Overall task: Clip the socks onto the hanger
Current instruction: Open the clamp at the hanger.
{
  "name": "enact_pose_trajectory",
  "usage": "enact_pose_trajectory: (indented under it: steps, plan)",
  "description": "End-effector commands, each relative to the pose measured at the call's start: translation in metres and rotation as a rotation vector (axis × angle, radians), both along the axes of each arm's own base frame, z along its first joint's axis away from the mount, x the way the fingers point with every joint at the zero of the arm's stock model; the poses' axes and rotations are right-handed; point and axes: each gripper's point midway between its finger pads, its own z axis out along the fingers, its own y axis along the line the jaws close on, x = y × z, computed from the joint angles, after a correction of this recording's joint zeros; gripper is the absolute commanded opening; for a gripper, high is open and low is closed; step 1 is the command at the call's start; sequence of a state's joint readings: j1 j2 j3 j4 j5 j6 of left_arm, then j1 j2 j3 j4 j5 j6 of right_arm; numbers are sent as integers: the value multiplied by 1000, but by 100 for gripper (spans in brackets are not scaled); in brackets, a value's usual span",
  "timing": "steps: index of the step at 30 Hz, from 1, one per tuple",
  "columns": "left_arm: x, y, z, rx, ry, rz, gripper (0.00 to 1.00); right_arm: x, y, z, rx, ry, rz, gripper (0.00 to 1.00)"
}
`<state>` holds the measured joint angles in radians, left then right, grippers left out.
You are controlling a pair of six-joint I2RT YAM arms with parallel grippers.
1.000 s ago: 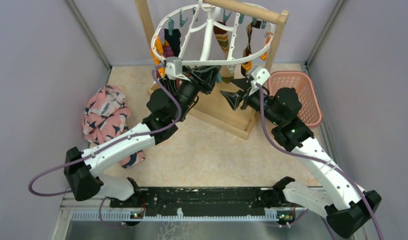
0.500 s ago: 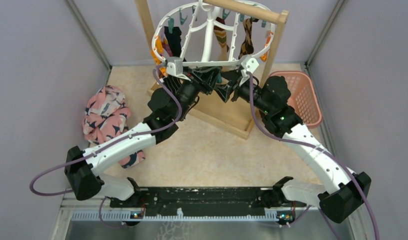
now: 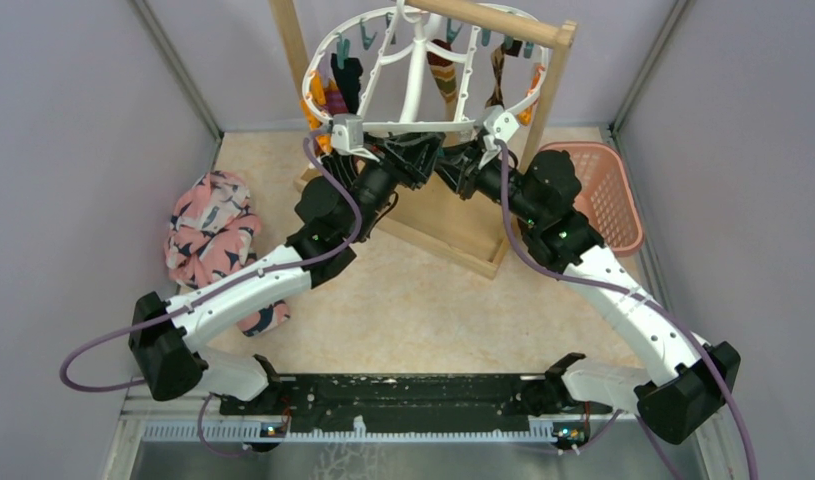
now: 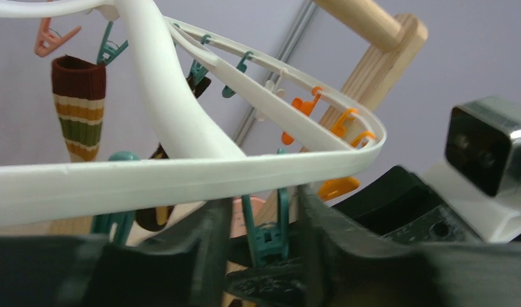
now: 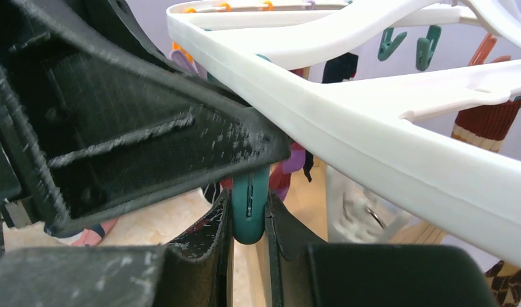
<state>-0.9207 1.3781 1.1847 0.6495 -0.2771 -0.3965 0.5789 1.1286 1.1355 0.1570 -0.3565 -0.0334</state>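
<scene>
Lavender walls close in a beige mottled worktop point(image 3: 413, 300). A bulky pink cloth point(image 3: 211, 225) lies by its left edge.

At the middle of the far edge a wooden rack point(image 3: 453, 215) carries the hanger point(image 4: 149, 182), a white oval frame hung by its hook, with both arms reaching up to its near rim. The socks point(image 3: 444, 75) in view are already pegged and dangle inside the frame. None shows in either claw.

The left gripper point(image 4: 263, 252) sits just under the rim with its fingers point(image 4: 203, 256) apart. They straddle a hanging clip without visibly pressing it.

Beside it, the right gripper point(image 5: 248, 224) has its jaws drawn nearly together, pinching the lower end of a teal clip point(image 5: 248, 204). Whether this is the clip the left fingers straddle I cannot say.

A pink basket point(image 3: 598, 190) stands near the far right corner.

The clip looks like small, stiff, sprung plastic that is probably slick, so it needs a square squeeze on its handle ends or it will likely twist out. The frame is light and hangs free, so a sideways push would probably swing it. A sock is limp and light and is best taken at the cuff.
</scene>
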Motion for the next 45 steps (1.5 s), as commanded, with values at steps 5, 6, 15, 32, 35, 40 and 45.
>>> enact_pose_trajectory:
  steps: [5,6,15,32,35,40,45]
  plan:
    - [0,12,-7,27,34,52,71,-11,2,31,44,-91,33,0]
    - [0,14,-6,30,28,61,70,-11,2,31,42,-89,37,0]
    - [-1,36,14,-15,10,69,62,-12,1,22,23,-73,35,0]
    - [-12,6,23,-34,16,-146,65,-17,0,19,14,-74,47,0]
    - [-11,0,24,-35,21,-173,66,-17,0,17,14,-70,51,0]
    - [-4,0,19,-37,38,-162,63,-19,-2,19,16,-73,45,0]
    - [-2,10,21,-54,39,-138,56,-19,-4,18,15,-71,36,0]
